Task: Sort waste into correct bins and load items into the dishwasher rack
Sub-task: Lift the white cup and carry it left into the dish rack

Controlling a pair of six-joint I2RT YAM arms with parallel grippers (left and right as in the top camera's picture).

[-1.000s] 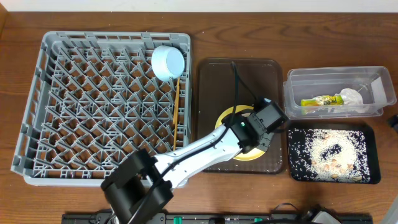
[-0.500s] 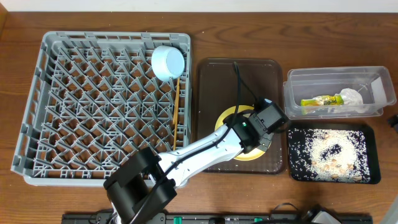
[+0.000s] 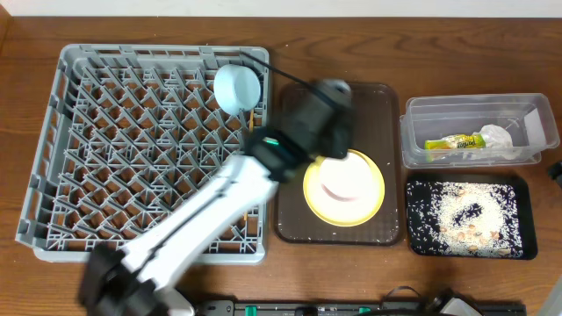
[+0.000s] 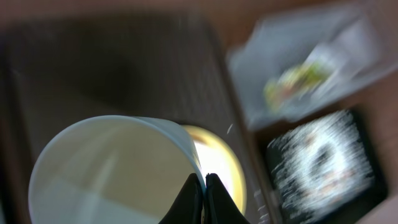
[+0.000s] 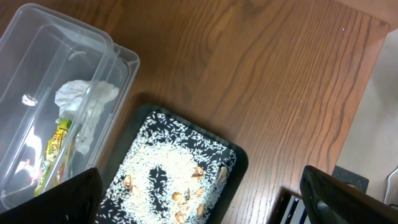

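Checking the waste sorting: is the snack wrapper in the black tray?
No, the snack wrapper lies in the clear tub beside the napkin; the black tray holds rice scraps.

Wooden worktop (image 3: 351, 53), grey rack (image 3: 114, 149) at left, brown tray (image 3: 378, 114) centre, clear tub (image 3: 527, 114) and black tray (image 3: 414, 189) right

Left wrist view dim, motion-smeared beyond my fingers (image 4: 189, 199). Overhead evenly lit, left arm (image 3: 219, 200) streaked. Right wrist sharp.
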